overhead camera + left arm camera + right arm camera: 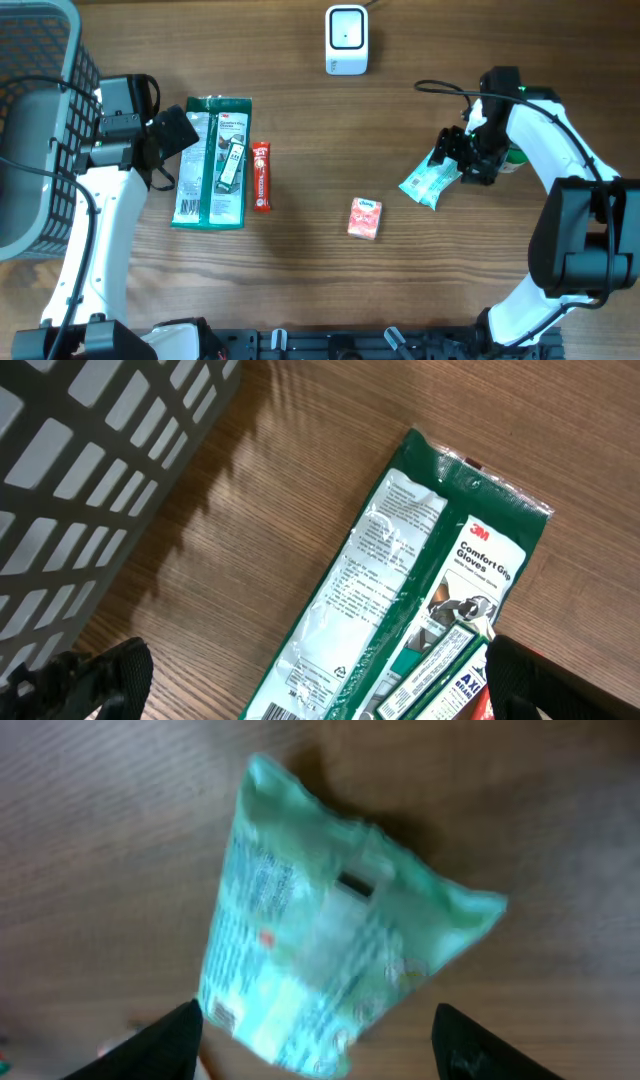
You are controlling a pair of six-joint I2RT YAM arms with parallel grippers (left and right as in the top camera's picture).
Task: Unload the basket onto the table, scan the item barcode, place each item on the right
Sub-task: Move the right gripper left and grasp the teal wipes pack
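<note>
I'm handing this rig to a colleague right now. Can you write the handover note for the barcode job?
Left gripper: open, over the glove pack, holding nothing.
Right gripper: open, fingers either side of the teal pouch; no firm grip visible.
Things: scanner at the far edge, centre; glove pack and red bar on the left; pink box in the middle; basket far left.
Done: nothing is at the scanner yet.
Left: grip the teal pouch and show its barcode to the scanner.

Glossy plastic pouch [330, 970] & glove pkg [400, 590], matt wood-grain tbl [450, 290]
</note>
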